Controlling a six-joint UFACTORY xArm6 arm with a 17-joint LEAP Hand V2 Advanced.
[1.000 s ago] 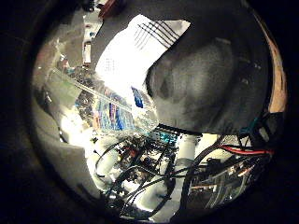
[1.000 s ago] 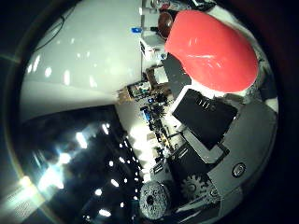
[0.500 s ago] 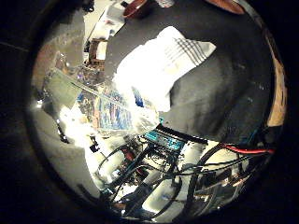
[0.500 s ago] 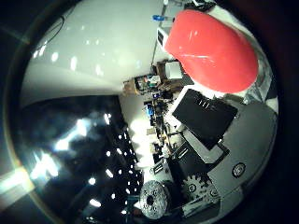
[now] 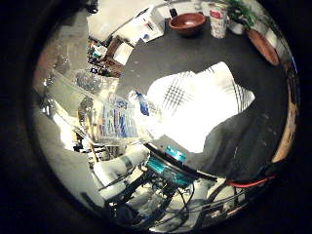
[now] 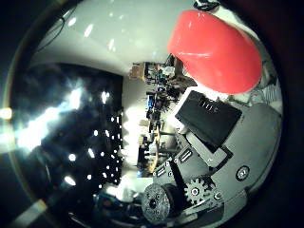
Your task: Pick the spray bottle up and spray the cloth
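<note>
Bottle held over the cloth

The robot hand [image 6: 213, 156] gripped the clear spray bottle [image 5: 109, 119] close against its palm above the dark bench [image 5: 195, 53]. The white checked cloth [image 5: 204, 105] lay on the bench below; spraying well likely required aiming the nozzle squarely at it.

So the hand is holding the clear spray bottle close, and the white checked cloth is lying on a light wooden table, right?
Not quite. The little finger side palm view shows the cloth lying on a dark, nearly black table, not a light wooden one. The clear spray bottle does sit close against the hand.
</note>
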